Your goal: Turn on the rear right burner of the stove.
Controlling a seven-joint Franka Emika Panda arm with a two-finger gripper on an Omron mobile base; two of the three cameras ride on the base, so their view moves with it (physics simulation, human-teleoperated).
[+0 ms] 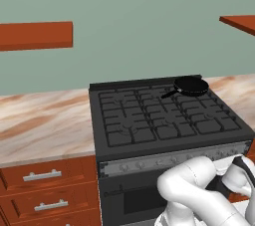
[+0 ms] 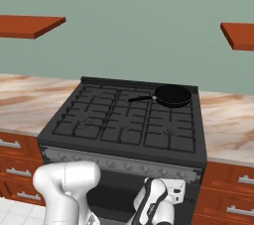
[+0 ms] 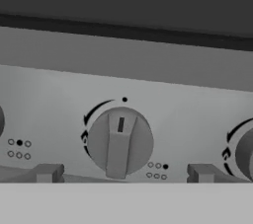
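The stove [image 1: 169, 120] [image 2: 129, 120] is a dark gas range with black grates. Its rear right burner [image 1: 205, 98] [image 2: 184, 111] is mostly covered by a black frying pan [image 1: 191, 86] [image 2: 172, 95]. My gripper [image 3: 123, 173] is open, low in front of the silver knob strip [image 1: 149, 163] [image 2: 119, 162]. In the hand view a round grey knob [image 3: 118, 141] sits centred between my fingertips [image 3: 47, 172], its pointer mark up toward a dot. A small dot diagram [image 3: 157, 170] beside it has the top right dot filled. The hand [image 1: 239, 170] [image 2: 163, 194] is tilted a little relative to the strip.
More knobs show at both edges of the hand view, one of them [image 3: 244, 154] on the right. Marble counters [image 1: 45, 120] [image 2: 228, 125] flank the stove over wooden drawers [image 1: 45, 180]. Wooden shelves [image 1: 35, 35] [image 2: 238, 34] hang on the green wall.
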